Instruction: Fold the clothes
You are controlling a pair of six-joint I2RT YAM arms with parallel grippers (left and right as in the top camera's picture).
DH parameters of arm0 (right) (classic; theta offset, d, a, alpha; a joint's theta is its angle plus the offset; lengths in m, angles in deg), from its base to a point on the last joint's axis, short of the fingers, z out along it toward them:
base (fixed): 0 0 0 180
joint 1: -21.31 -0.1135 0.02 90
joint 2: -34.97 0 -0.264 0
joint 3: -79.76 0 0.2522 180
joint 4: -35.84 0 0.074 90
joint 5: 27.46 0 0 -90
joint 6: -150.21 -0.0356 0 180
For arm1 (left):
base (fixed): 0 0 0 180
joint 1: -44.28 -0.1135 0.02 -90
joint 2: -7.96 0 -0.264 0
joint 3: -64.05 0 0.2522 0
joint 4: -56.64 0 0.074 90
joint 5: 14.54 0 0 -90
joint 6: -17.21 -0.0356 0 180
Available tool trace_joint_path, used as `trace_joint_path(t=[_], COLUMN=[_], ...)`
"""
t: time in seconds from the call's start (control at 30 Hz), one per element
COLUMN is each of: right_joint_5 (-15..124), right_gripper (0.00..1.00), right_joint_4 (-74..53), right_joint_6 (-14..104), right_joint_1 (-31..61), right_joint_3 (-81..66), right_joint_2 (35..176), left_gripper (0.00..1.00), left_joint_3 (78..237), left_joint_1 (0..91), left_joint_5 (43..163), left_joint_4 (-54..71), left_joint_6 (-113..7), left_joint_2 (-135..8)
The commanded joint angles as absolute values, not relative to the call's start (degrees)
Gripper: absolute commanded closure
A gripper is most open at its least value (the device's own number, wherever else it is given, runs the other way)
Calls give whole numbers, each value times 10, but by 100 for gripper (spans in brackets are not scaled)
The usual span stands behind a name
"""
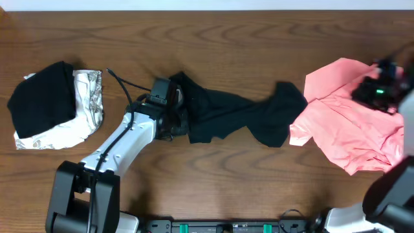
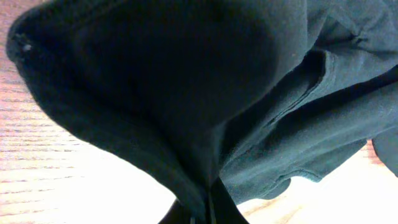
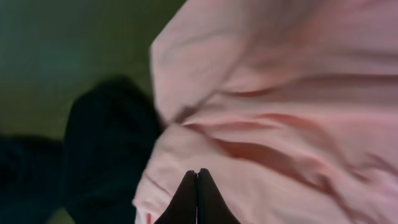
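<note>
A crumpled black T-shirt (image 1: 239,116) lies stretched across the middle of the table. My left gripper (image 1: 171,107) is shut on its left end. In the left wrist view the black fabric (image 2: 186,81) fills most of the frame and runs down into the closed fingers (image 2: 208,208). A salmon-pink shirt (image 1: 349,123) lies spread at the right, its left edge touching the black shirt. My right gripper (image 1: 381,87) hovers over the pink shirt (image 3: 286,112); its gripper tips (image 3: 197,177) are shut tight together with no cloth seen between them.
At the far left another black garment (image 1: 42,97) rests folded on a white-grey patterned one (image 1: 90,103). Bare wood table (image 1: 213,45) runs along the back. The arm bases (image 1: 84,194) stand at the front edge.
</note>
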State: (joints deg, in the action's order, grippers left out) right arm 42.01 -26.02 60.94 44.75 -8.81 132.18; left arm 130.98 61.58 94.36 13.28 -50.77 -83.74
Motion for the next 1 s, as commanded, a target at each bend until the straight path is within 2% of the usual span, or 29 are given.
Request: trace_joint_path(t=[0.0, 0.37, 0.57, 0.7, 0.97], right_joint_5=[463, 491, 596, 663, 666], right_gripper=[99, 99, 99, 99, 99], right_joint_4=[-249, -170, -151, -132, -104], right_joint_6=[631, 631, 618, 589, 570], right_joint_1=[406, 382, 390, 413, 503], right_joint_3=[-56, -14, -14, -15, -15], right_joint_2=[1362, 1513, 1547, 1547, 1547], left_gripper=[94, 94, 94, 94, 94], left_joint_3=[1312, 1312, 1312, 1312, 1312], left_joint_1=[613, 613, 613, 613, 613], left_joint_5=[938, 938, 938, 938, 938], left_joint_4=[131, 131, 131, 131, 131], left_joint_6=[-518, -518, -518, -518, -518], left_joint_2=[-830, -830, -830, -830, -830])
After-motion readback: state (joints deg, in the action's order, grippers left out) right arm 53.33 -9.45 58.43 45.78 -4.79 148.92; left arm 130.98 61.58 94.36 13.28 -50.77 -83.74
